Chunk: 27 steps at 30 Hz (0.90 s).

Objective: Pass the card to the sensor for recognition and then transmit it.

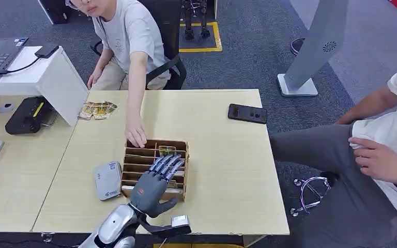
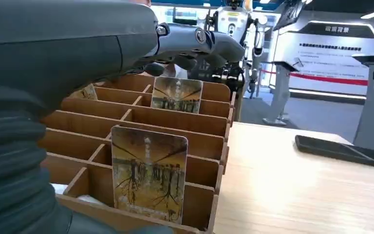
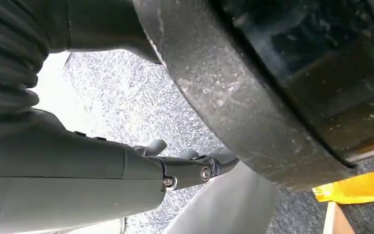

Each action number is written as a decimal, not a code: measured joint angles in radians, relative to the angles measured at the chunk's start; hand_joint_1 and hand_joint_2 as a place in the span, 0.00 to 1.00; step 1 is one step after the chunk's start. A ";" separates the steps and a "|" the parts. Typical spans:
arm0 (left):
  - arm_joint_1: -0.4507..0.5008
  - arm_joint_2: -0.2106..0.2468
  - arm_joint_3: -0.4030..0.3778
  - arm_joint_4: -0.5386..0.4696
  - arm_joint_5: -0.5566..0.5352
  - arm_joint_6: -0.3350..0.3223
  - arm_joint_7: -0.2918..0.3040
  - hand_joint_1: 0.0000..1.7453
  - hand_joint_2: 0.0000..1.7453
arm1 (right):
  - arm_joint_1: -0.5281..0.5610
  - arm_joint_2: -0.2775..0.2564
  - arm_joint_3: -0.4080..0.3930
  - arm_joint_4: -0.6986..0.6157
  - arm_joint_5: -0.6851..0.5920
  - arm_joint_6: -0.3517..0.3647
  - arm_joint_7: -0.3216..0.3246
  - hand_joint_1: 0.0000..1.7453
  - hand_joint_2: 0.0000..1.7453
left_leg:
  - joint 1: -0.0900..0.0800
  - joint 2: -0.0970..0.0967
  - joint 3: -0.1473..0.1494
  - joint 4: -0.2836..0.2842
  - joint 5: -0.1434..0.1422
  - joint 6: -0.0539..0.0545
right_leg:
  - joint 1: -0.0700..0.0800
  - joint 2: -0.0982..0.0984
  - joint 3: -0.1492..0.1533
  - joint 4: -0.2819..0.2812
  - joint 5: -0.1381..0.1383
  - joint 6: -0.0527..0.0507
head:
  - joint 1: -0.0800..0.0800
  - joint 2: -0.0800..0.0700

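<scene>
A person's hand (image 1: pixel 136 135) rests on the far edge of the wooden slotted card rack (image 1: pixel 181 192), just beyond the left hand (image 1: pixel 156 185), whose fingers are spread above the slots, holding nothing. The left wrist view shows two upright cards: a near card (image 2: pixel 149 173) and a far card (image 2: pixel 177 94) under the fingertips. A grey card reader (image 1: pixel 107 180) lies beside the rack; a black phone (image 1: pixel 247 113) lies well apart. The right hand (image 3: pixel 126 180) hangs over carpet, fingers apart. No writing is legible.
</scene>
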 joint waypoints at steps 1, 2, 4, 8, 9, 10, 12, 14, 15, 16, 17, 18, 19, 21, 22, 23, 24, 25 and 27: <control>0.000 0.000 0.000 0.000 0.000 0.000 0.000 0.00 1.00 | 0.000 0.000 -0.001 0.000 0.000 0.000 0.000 0.00 1.00 | 0.000 0.000 0.000 0.000 0.000 0.000 | 0.000 0.000 0.000 0.000 0.000 0.000 | 0.000 0.000; 0.000 0.000 0.000 0.001 0.000 0.000 0.000 0.00 1.00 | 0.000 0.000 -0.001 0.000 0.000 0.000 0.000 0.00 1.00 | 0.000 0.000 0.000 0.000 0.000 0.000 | 0.000 0.000 0.000 0.000 0.000 0.000 | 0.000 0.000; 0.000 0.000 0.000 0.004 -0.004 0.001 0.000 0.00 1.00 | 0.000 0.000 -0.002 0.000 0.000 0.000 0.000 0.00 1.00 | 0.000 0.000 0.000 0.000 0.000 0.000 | 0.000 0.000 0.000 0.000 0.000 0.000 | 0.000 0.000; 0.000 0.000 0.001 0.008 -0.024 0.009 0.011 0.00 1.00 | 0.000 0.000 -0.003 0.000 0.001 0.000 0.000 0.00 1.00 | 0.000 0.000 0.000 0.000 0.000 0.000 | 0.000 0.000 0.000 0.000 0.000 0.000 | 0.000 0.000; 0.000 0.000 0.001 0.008 -0.024 0.010 0.011 0.00 1.00 | 0.000 0.000 -0.003 0.000 0.001 0.000 0.000 0.00 1.00 | 0.000 0.000 0.000 0.000 0.000 0.000 | 0.000 0.000 0.000 0.000 0.000 0.000 | 0.000 0.000; 0.000 0.000 0.001 0.008 -0.024 0.010 0.011 0.00 1.00 | 0.000 0.000 -0.003 0.000 0.001 0.000 0.000 0.00 1.00 | 0.000 0.000 0.000 0.000 0.000 0.000 | 0.000 0.000 0.000 0.000 0.000 0.000 | 0.000 0.000; 0.000 0.000 0.001 0.008 -0.024 0.010 0.011 0.00 1.00 | 0.000 0.000 -0.003 0.000 0.001 0.000 0.000 0.00 1.00 | 0.000 0.000 0.000 0.000 0.000 0.000 | 0.000 0.000 0.000 0.000 0.000 0.000 | 0.000 0.000; 0.000 0.000 0.001 0.008 -0.024 0.011 0.011 0.00 1.00 | 0.000 0.000 -0.003 0.000 0.001 0.000 0.000 0.00 1.00 | 0.000 0.000 0.000 0.000 0.000 0.000 | 0.000 0.000 0.000 0.000 0.000 0.000 | 0.000 0.000; 0.000 0.000 0.001 0.008 -0.025 0.011 0.011 0.00 1.00 | 0.000 0.000 -0.003 0.000 0.001 0.000 0.000 0.00 1.00 | 0.000 0.000 0.000 0.000 0.000 0.000 | 0.000 0.000 0.000 0.000 0.000 0.000 | 0.000 0.000; 0.000 0.000 0.001 0.008 -0.030 0.011 0.013 0.00 1.00 | 0.000 0.000 -0.003 0.000 0.001 0.000 0.000 0.00 1.00 | 0.000 0.000 0.000 0.000 0.000 0.000 | 0.000 0.000 0.000 0.000 0.000 0.000 | 0.000 0.000; 0.000 0.000 0.002 0.008 -0.036 0.012 0.017 0.00 1.00 | 0.000 0.000 -0.003 0.000 0.002 0.000 0.000 0.00 1.00 | 0.000 0.000 0.000 0.000 0.000 0.000 | 0.000 0.000 0.000 0.000 0.000 0.000 | 0.000 0.000; 0.000 0.000 0.002 0.008 -0.041 0.015 0.020 0.00 1.00 | 0.000 0.000 -0.003 0.000 0.002 0.000 0.000 0.00 1.00 | 0.000 0.000 0.000 0.000 0.000 0.000 | 0.000 0.000 0.000 0.000 0.000 0.000 | 0.000 0.000; 0.000 0.000 0.002 0.008 -0.043 0.018 0.023 0.00 1.00 | 0.000 0.000 -0.003 0.000 0.002 0.000 0.000 0.00 1.00 | 0.000 0.000 0.000 0.000 0.000 0.000 | 0.000 0.000 0.000 0.000 0.000 0.000 | 0.000 0.000; -0.001 0.000 0.002 0.010 -0.058 0.024 0.033 0.00 1.00 | 0.000 0.000 -0.003 0.000 0.002 0.000 0.000 0.00 1.00 | 0.000 0.000 0.000 0.000 0.000 0.000 | 0.000 0.000 0.000 0.000 0.000 0.000 | 0.000 0.000; -0.002 0.000 0.002 0.011 -0.060 0.026 0.035 0.00 1.00 | 0.000 0.000 -0.003 0.000 0.002 0.000 0.000 0.00 1.00 | 0.000 0.000 0.000 0.000 0.000 0.000 | 0.000 0.000 0.000 0.000 0.000 0.000 | 0.000 0.000; -0.002 0.000 0.002 0.011 -0.060 0.026 0.035 0.00 1.00 | 0.000 0.000 -0.003 0.000 0.002 0.000 0.000 0.00 1.00 | 0.000 0.000 0.000 0.000 0.000 0.000 | 0.000 0.000 0.000 0.000 0.000 0.000 | 0.000 0.000; -0.002 0.000 0.002 0.011 -0.061 0.026 0.035 0.00 1.00 | 0.000 0.000 -0.003 0.000 0.003 0.000 0.000 0.00 1.00 | 0.000 0.000 0.000 0.000 0.000 0.000 | 0.000 0.000 0.000 0.000 0.000 0.000 | 0.000 0.000; -0.002 0.000 0.002 0.012 -0.063 0.026 0.035 0.00 1.00 | 0.000 0.000 -0.003 0.000 0.003 0.000 0.000 0.00 1.00 | 0.000 0.000 0.000 0.000 0.000 0.000 | 0.000 0.000 0.000 0.000 0.000 0.000 | 0.000 0.000; -0.002 0.000 0.002 0.013 -0.066 0.026 0.035 0.00 1.00 | 0.000 0.000 -0.003 0.000 0.003 0.000 0.000 0.00 1.00 | 0.000 0.000 0.000 0.000 0.000 0.000 | 0.000 0.000 0.000 0.000 0.000 0.000 | 0.000 0.000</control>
